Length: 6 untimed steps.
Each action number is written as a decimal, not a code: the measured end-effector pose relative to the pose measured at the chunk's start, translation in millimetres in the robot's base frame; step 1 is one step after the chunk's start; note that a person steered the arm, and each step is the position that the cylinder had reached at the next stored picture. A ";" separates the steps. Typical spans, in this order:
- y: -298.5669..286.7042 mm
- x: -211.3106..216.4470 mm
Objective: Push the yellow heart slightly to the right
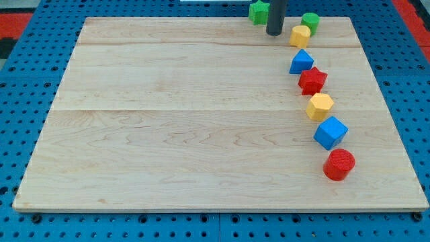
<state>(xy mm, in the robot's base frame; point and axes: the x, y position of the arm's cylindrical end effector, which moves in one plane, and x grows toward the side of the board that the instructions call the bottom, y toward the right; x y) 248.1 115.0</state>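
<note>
The yellow heart (300, 35) lies near the board's top edge at the view's upper right. My tip (274, 33) stands just to its left, a small gap away, not clearly touching it. A green star (259, 11) lies at the top edge, left of the rod. A green cylinder (310, 22) sits just above and right of the yellow heart.
Below the heart a line of blocks runs down the right side: blue triangle (301, 62), red star (312, 80), yellow hexagon (320, 106), blue cube (330, 132), red cylinder (338, 165). The wooden board (168, 121) lies on a blue pegboard.
</note>
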 end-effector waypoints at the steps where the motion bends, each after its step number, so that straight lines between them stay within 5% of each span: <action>1: 22.4 0.2; 2: 44.1 5.5; 3: -12.7 21.0; 5: -8.5 90.5; 6: 24.5 89.2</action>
